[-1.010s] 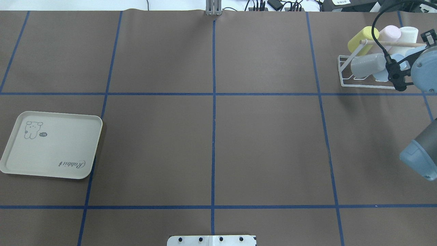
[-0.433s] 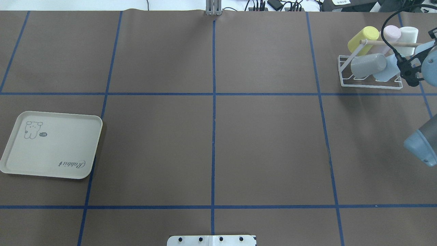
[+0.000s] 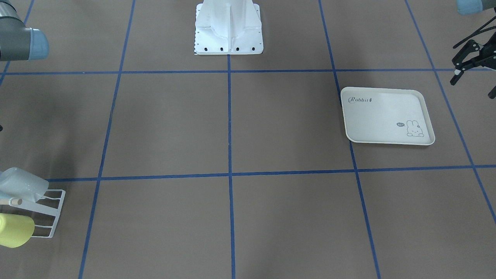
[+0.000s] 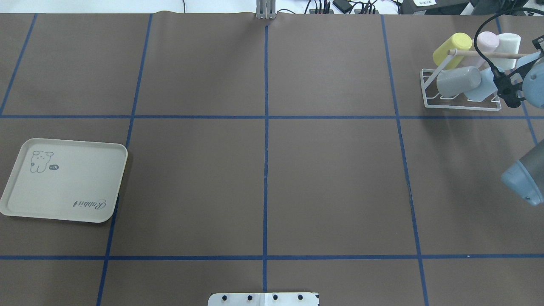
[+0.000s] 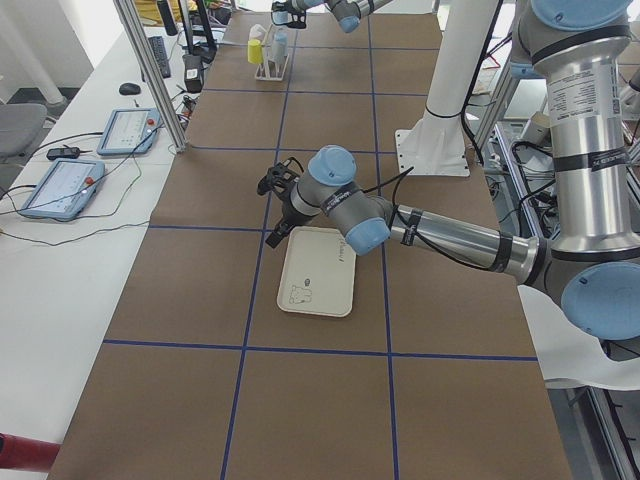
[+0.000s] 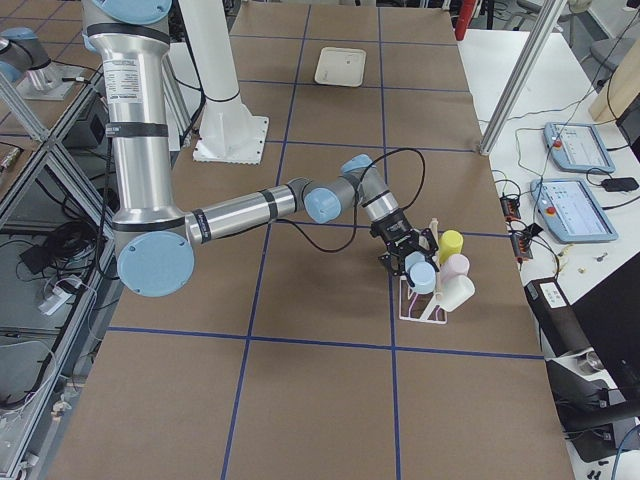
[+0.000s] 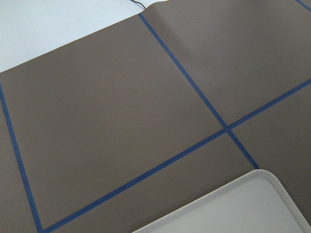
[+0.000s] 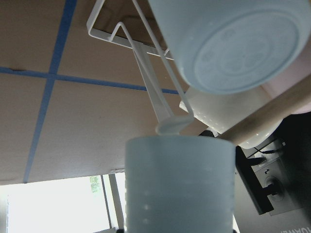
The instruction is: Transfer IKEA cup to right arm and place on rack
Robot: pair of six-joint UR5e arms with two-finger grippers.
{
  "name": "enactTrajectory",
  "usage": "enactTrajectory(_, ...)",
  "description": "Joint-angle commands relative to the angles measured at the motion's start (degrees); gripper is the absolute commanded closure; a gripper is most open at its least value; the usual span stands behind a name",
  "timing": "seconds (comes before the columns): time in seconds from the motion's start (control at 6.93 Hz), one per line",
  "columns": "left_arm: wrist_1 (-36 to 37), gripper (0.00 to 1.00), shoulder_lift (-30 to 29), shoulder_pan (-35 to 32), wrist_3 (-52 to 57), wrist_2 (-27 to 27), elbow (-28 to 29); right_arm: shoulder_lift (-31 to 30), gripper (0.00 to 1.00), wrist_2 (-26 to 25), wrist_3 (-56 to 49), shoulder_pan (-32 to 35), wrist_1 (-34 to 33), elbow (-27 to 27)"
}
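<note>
The white wire rack [image 4: 429, 91] stands at the table's far right and holds yellow, pink, white and grey cups. The pale blue IKEA cup [image 4: 481, 87] is held in my right gripper [image 4: 503, 85], at a rack prong. In the right wrist view the IKEA cup [image 8: 180, 187] fills the space straight ahead, a rack prong [image 8: 172, 127] just past it. The fingers are hidden there, but the gripper appears shut on the cup. My left gripper [image 3: 474, 83] hangs open and empty near the tray.
A cream rabbit-print tray [image 4: 63, 187] lies bare at the left side of the table. The robot's white base [image 3: 228, 27] sits at the middle of the near edge. Blue tape lines grid the brown table cover. Tablets and cables lie past the table's far edge [image 5: 90, 160].
My right arm has shifted a little to the right, so more of the blue cup in the rack's front row shows. It has barely moved in the last half second.
</note>
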Motion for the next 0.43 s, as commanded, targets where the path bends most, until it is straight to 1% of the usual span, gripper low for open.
enactTrajectory(0.0,-0.01,0.00,-0.07,0.03,-0.45,-0.01,-0.04,0.09,0.86,-0.01,0.17,-0.59,0.01,-0.35)
enactTrajectory(0.29,-0.01,0.00,0.02,0.03,-0.45,-0.01,-0.04,-0.08,0.78,-0.09,0.00,-1.39,0.09,-1.50)
